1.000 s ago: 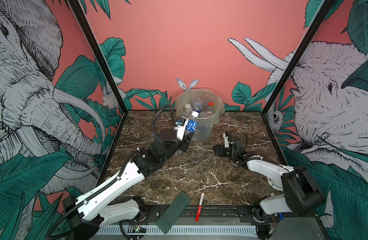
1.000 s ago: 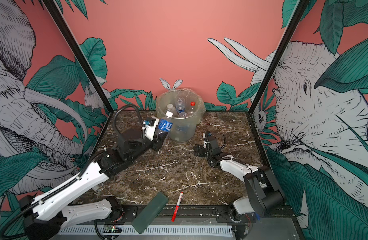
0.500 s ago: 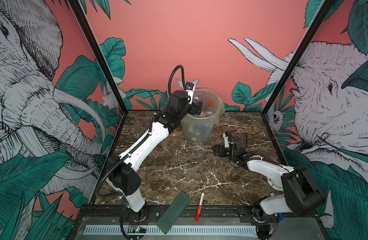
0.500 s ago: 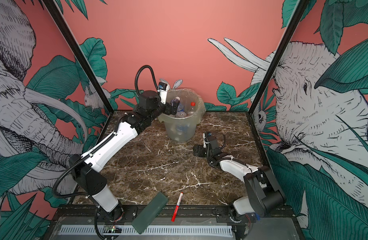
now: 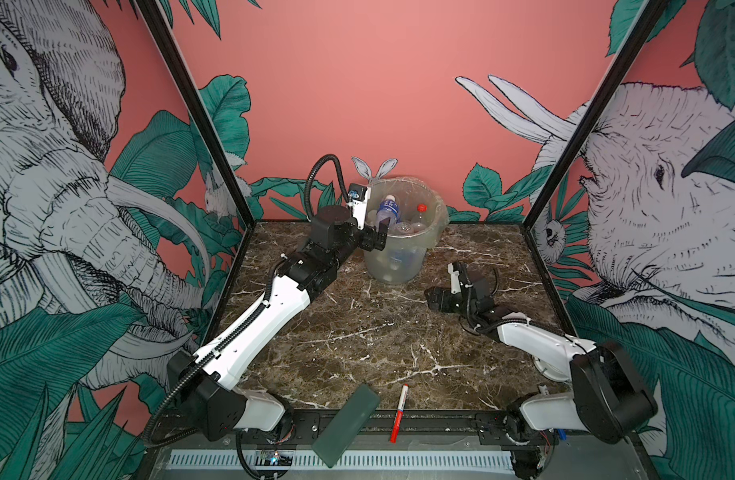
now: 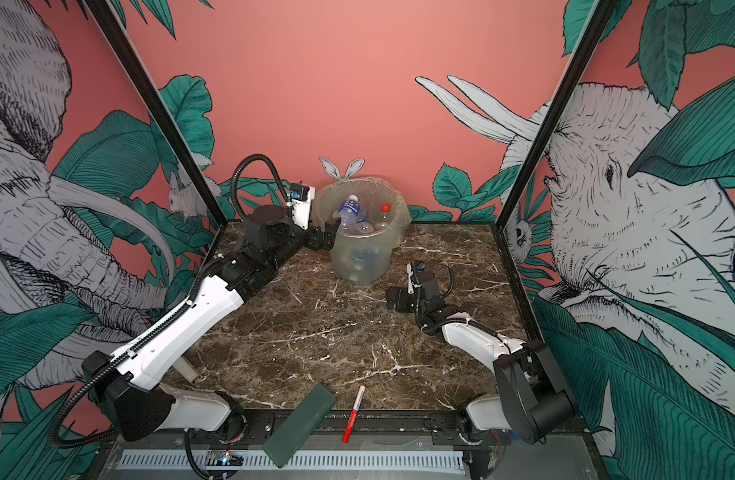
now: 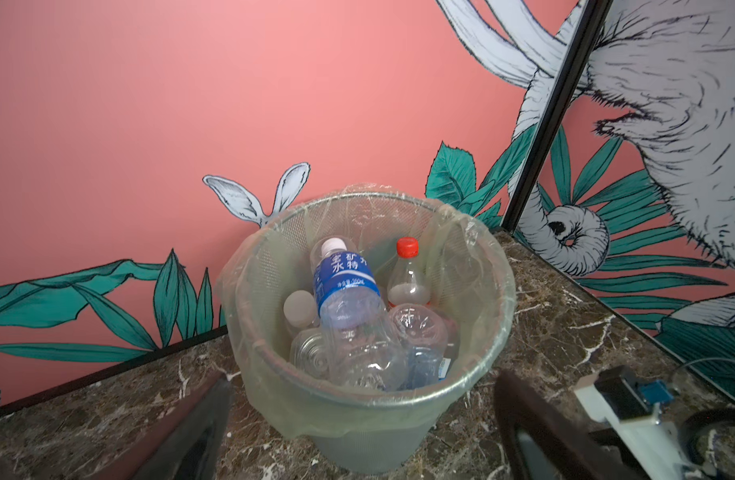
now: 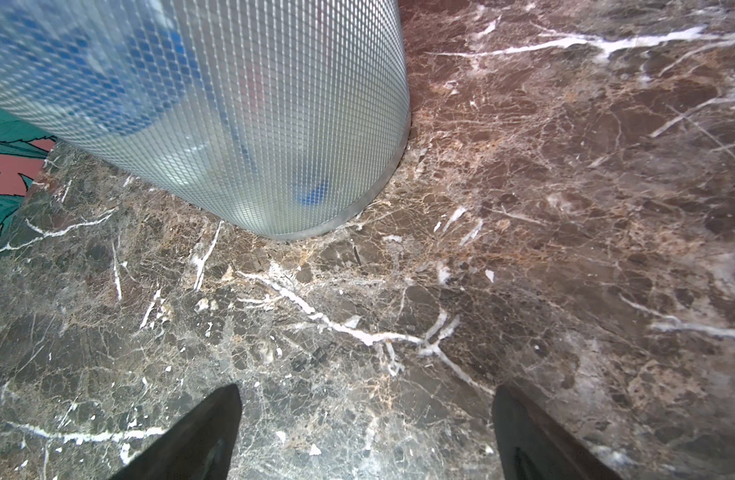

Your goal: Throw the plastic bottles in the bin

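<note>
My left tool (image 5: pixel 375 237) hangs wide open and empty just beside the rim of the bin (image 7: pixel 399 401). The plastic bottles (image 7: pixel 346 299) lie piled inside, perhaps five on top. My right tool (image 8: pixel 366 436) stands open, empty, low over the desk (image 8: pixel 565 208) near the bin's base.

Bin (image 7: pixel 370 428): round, tapered, translucent grey-green, clear bag liner folded over rim. Upright at back middle of tabletop (image 5: pixel 357 332). Plastic bottles (image 7: pixel 357 357) piled inside, mostly clear. On top: blue-label bottle (image 7: pixel 344 282), white cap, leaning cap-up. Beside it red-cap bottle (image 7: pixel 408 276), upright.
</note>
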Tool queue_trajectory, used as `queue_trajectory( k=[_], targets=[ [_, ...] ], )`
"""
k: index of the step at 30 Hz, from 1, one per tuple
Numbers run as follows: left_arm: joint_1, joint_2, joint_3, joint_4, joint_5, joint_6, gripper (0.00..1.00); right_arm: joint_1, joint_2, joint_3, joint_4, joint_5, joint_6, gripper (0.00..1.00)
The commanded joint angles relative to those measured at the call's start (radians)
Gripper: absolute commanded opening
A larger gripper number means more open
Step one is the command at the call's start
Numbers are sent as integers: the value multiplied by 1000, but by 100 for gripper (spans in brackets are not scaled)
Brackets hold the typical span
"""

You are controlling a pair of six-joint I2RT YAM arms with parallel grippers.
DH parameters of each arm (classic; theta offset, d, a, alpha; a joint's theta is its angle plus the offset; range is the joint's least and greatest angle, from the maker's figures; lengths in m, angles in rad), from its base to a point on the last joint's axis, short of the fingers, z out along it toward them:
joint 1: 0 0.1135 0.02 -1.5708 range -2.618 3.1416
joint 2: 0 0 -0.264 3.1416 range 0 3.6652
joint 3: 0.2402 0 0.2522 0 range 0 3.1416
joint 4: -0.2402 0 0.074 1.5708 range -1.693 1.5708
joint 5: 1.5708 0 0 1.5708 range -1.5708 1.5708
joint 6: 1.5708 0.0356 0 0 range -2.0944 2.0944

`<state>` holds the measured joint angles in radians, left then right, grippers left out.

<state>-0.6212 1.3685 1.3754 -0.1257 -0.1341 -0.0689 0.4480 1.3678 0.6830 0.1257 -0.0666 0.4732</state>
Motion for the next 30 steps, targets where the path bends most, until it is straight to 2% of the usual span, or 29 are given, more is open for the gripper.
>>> queue_trajectory(
  k=[1,7,15,22,30],
  targets=[
    [40,-46,-84,20,3,-53,100,-7,-20,-13,9,33,-22,99],
    [155,-120,-270,84,132,-186,100,-7,-21,-10,-7,71,-43,99],
    [253,-186,-468,140,200,-313,99,-13,-32,-13,-18,123,-63,99],
    [270,-221,-546,136,180,-299,100,-18,-40,-7,-33,142,-80,99],
    [295,-278,-584,112,92,-254,100,-19,-79,25,-97,152,-92,99]
  ],
)
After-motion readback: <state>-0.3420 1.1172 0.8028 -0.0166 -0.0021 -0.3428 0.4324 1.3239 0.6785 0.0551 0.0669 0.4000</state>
